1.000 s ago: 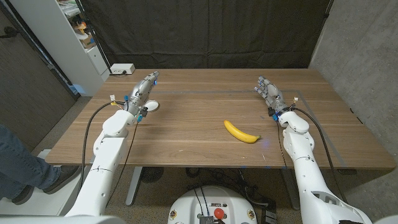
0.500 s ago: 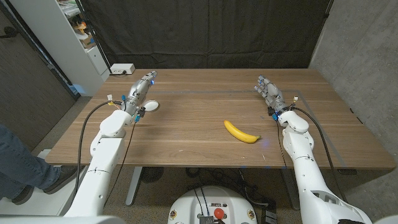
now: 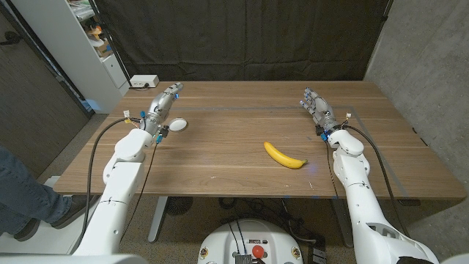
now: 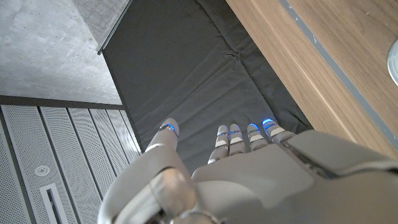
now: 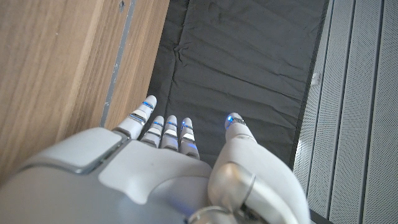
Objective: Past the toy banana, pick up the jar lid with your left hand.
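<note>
hovering left hand (image 3: 163, 104) fingers straight and apart, empty, just beside the white jar lid (image 3: 178, 125) on the table (image 3: 234, 176). right hand (image 3: 316, 108) likewise spread, empty. toy banana (image 3: 284, 155) mid-table, well apart.

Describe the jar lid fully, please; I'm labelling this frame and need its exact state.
The jar lid is a small, white, round disc, lying flat on the wooden table near its left edge. It sits just beside the left hand, apart from it as far as the head view shows. Its material and underside cannot be told. The toy banana lies well away towards the right.
</note>
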